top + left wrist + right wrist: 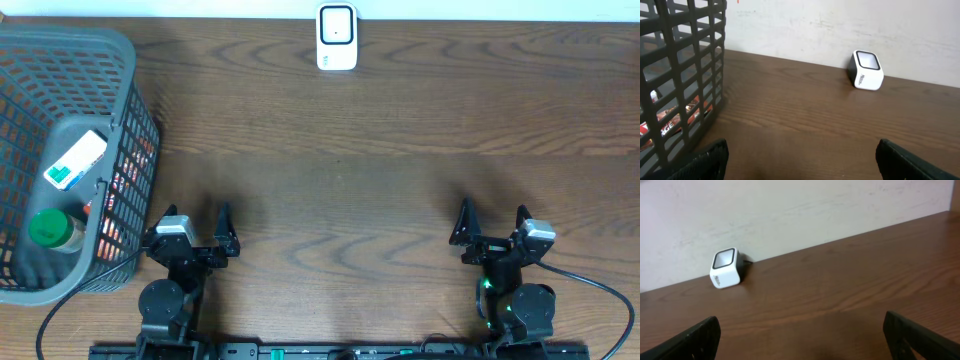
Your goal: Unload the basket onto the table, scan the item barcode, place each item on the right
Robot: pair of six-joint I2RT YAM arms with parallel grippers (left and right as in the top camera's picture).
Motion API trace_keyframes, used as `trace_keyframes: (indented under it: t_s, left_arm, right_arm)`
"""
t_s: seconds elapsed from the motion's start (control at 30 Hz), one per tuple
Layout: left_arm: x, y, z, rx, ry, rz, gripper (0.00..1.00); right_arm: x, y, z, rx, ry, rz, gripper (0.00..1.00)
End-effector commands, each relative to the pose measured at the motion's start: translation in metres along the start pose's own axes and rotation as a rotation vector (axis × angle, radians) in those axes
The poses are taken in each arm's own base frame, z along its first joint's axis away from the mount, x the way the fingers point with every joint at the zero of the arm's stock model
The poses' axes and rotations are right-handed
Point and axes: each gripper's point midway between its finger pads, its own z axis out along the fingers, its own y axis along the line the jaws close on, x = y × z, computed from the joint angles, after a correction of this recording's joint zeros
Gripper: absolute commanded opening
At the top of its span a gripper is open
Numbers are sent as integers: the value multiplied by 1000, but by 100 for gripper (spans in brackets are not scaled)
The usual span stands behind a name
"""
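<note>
The white barcode scanner (pixel 337 37) stands at the table's far edge, also seen in the left wrist view (pixel 868 70) and the right wrist view (pixel 726 267). Items lie in the grey basket (pixel 120 60) at the left: a white and green box (pixel 75 160), a green-lidded bottle (pixel 50 230) and an orange packet (pixel 125 190). My left gripper (pixel 195 222) sits open near the front edge, just right of the basket, holding nothing (pixel 802 157). My right gripper (pixel 493 222) is open and empty at the front right (pixel 802 335).
The basket's mesh wall (pixel 685 75) rises close on the left of the left gripper, with the orange packet (pixel 670 122) showing through it. A pale wall runs behind the table's far edge. Cables trail from both arm bases along the front edge.
</note>
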Motion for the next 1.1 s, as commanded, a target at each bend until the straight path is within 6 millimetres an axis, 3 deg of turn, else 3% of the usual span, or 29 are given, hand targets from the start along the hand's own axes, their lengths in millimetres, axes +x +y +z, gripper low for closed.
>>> trace_keyframes:
  t_s: [0.0, 0.1, 0.3, 0.37, 0.5, 0.63, 0.77, 0.87, 0.93, 1.07]
  left_arm:
    - [16, 6, 2, -24, 32, 16, 94]
    - [11, -1, 2, 14, 16, -19, 94]
    - [8, -68, -13, 407, 21, 102, 94]
    - [-2, -82, -22, 490, 10, 107, 94]
    - [-44, -103, -41, 582, -63, 145, 94]
    - [-93, -106, -48, 543, -64, 131, 94]
    - [-129, -91, -42, 371, 133, 38, 94]
    - [-161, -94, -40, 331, 298, 102, 94]
    - [-169, -96, -36, 320, 380, 102, 94]
    - [-151, -106, -19, 370, 534, 57, 95]
  right_arm:
    - [1, 1, 0, -3, 2, 5, 99]
    - [1, 1, 0, -3, 3, 5, 99]
    - [1, 1, 0, -3, 3, 5, 99]
    - [1, 1, 0, -3, 2, 5, 99]
    - [1, 1, 0, -3, 3, 5, 99]
    - [1, 1, 0, -3, 2, 5, 99]
    - [1, 1, 0, -3, 2, 5, 99]
    - [1, 1, 0, -3, 2, 5, 99]
    - [1, 1, 0, -3, 3, 5, 99]
    - [1, 1, 0, -3, 2, 5, 99]
